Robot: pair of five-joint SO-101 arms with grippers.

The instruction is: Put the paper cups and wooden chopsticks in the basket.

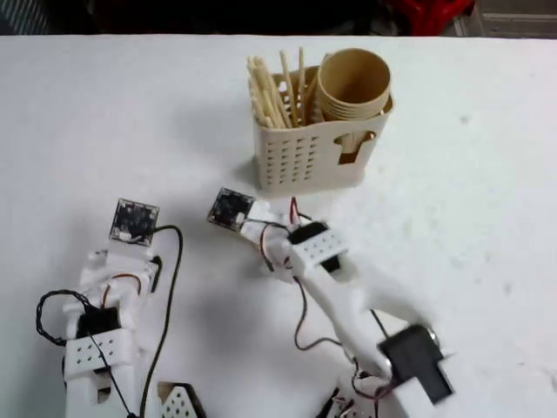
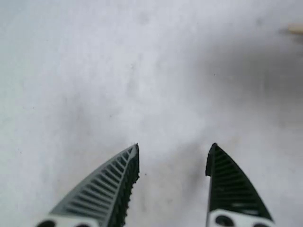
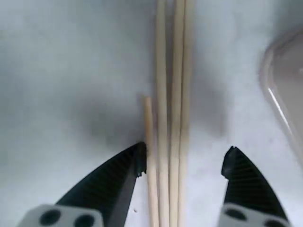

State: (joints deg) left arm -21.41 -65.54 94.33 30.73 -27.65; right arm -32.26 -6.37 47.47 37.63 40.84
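While the left end effector (image 2: 174, 146) gapes, the right end effector (image 3: 185, 149) (likewise spread) straddles chopsticks (image 3: 162, 71) near the basket (image 1: 305, 161).

A white table (image 1: 104, 113) fills most of the high view, with a few faint specks (image 1: 464, 119) on its right side. Beyond its far edge lies a dark strip of room (image 1: 218, 16). A red thing (image 1: 431, 13) sits there, right of centre, cut off by the frame.

High cam: fixed, looks down over whole tabletop (image 1: 104, 113). Wrist cams: close, facing down past left end effector (image 2: 174, 146) & right end effector (image 3: 186, 147); all share tabletop.
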